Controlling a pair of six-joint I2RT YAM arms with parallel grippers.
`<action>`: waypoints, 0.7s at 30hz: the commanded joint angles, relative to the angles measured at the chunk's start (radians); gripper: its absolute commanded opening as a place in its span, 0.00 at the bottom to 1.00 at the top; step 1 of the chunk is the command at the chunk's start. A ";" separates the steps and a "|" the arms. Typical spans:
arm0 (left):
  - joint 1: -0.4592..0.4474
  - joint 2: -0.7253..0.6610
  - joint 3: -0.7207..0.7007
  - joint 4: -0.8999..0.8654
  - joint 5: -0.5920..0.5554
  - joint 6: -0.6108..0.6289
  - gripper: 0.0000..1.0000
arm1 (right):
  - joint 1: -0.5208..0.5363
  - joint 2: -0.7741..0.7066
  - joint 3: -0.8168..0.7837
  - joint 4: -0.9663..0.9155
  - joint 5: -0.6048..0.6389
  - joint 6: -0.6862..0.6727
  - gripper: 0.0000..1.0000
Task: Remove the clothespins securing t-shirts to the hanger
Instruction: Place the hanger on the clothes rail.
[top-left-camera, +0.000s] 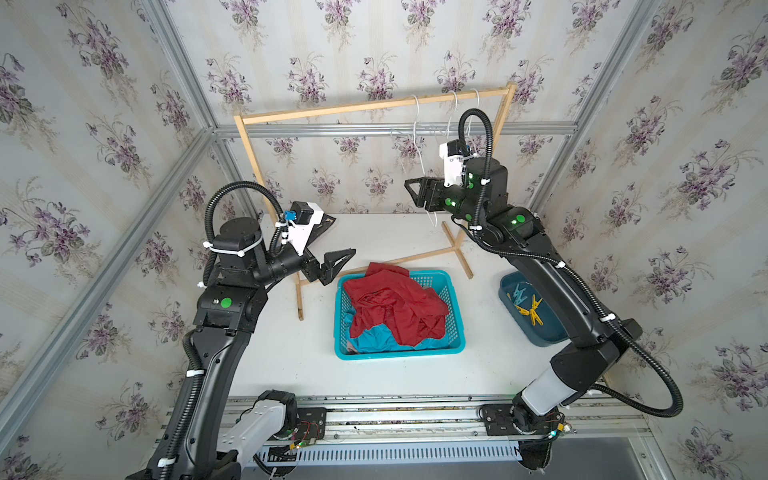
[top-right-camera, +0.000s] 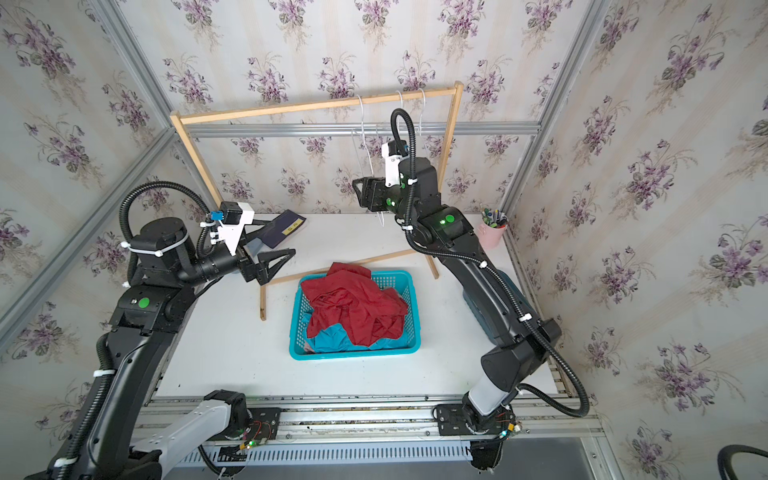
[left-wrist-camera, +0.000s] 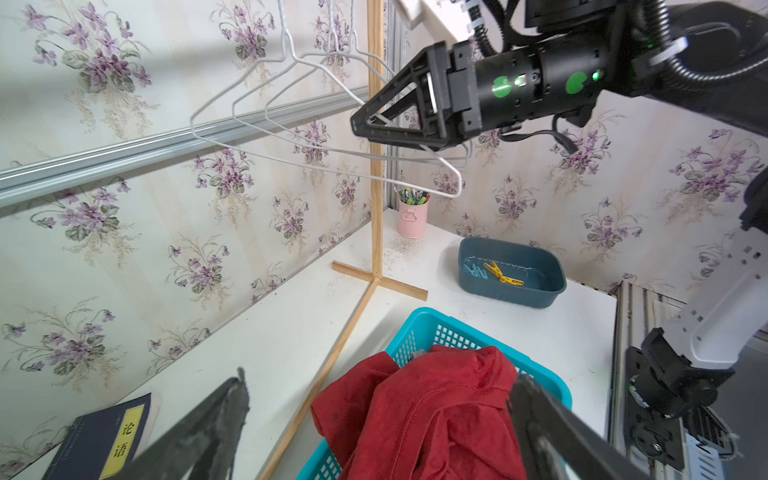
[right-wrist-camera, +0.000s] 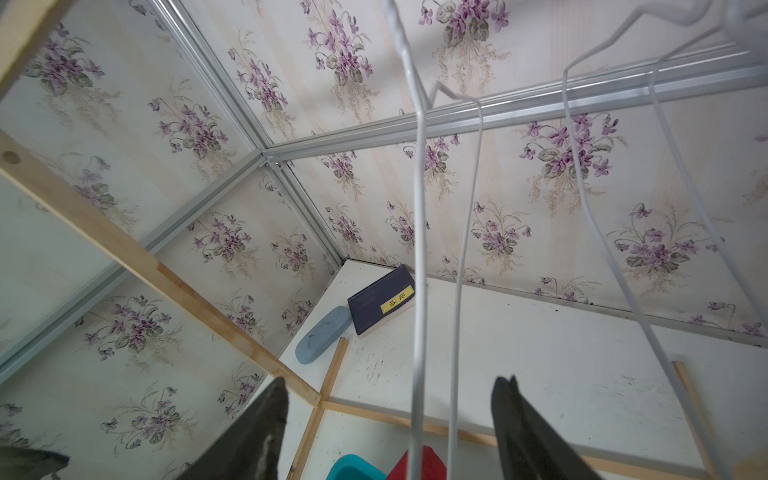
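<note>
The right gripper's (right-wrist-camera: 390, 386) jaws stand spread around a bare wire hanger (right-wrist-camera: 420, 249), seemingly without touching it. The left gripper (left-wrist-camera: 379, 376) gapes near the basket (top-left-camera: 455, 316) holding the t-shirts (top-left-camera: 395, 307). The clothespins (top-left-camera: 528, 307) lie in a blue tub (top-left-camera: 540, 337).

A white table (top-left-camera: 291, 365), its surface scuffed and speckled with dark marks, fills the floor of a booth papered in violets. A turquoise lattice basket (top-left-camera: 399, 352) sits at the middle, and a dark blue-grey tub (left-wrist-camera: 511, 296) stands well apart from it near the right edge. A wooden rack (top-left-camera: 457, 249) spans the back on two cross-shaped feet, and the low rail joining them runs just behind the basket. In the back left corner, behind the rack, a dark blue book (right-wrist-camera: 382, 299) with a yellow label lies flat, a blue-grey glasses case (right-wrist-camera: 323, 334) just beside it. A pink cup (left-wrist-camera: 412, 218) stands upright in the back right corner.
</note>
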 joint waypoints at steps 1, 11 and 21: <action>0.000 -0.017 -0.023 0.022 -0.176 -0.040 0.99 | -0.001 -0.053 -0.030 0.005 -0.016 -0.024 1.00; 0.006 -0.164 -0.235 0.012 -0.636 -0.140 0.99 | -0.001 -0.420 -0.526 0.284 0.042 -0.125 1.00; 0.015 -0.238 -0.457 0.042 -0.893 -0.293 0.99 | -0.001 -0.802 -1.055 0.495 0.282 -0.281 1.00</action>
